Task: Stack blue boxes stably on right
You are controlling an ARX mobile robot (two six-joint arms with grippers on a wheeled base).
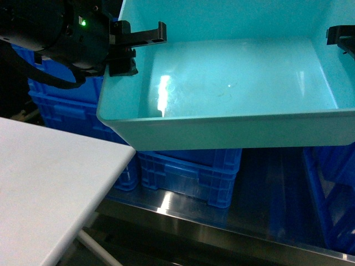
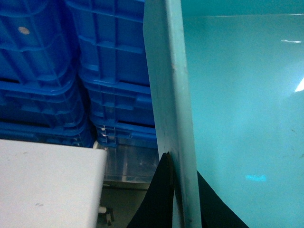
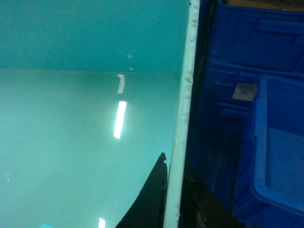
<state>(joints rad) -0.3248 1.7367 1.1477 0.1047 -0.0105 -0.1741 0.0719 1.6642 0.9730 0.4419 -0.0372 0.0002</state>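
**Turquoise tub held aloft by both arms**

The blue box (image 1: 233, 88) is a light turquoise plastic tub, rectangular and shallow, with smooth sloping walls, a rolled rim and a glossy floor that catches bright reflections. It hangs in the air above the ribbed royal-blue crates (image 1: 188, 174) and the steel shelf (image 1: 233, 235), with the corner of the white surface (image 1: 50, 183) below its left end.

The left end effector (image 2: 175, 190) is closed narrowly over the tub's left wall, one dark finger on each side of the rim. The right end effector (image 3: 173, 190) pinches the right wall in the same way, one finger inside and one outside, though in the head view only its tip shows at the frame's edge.
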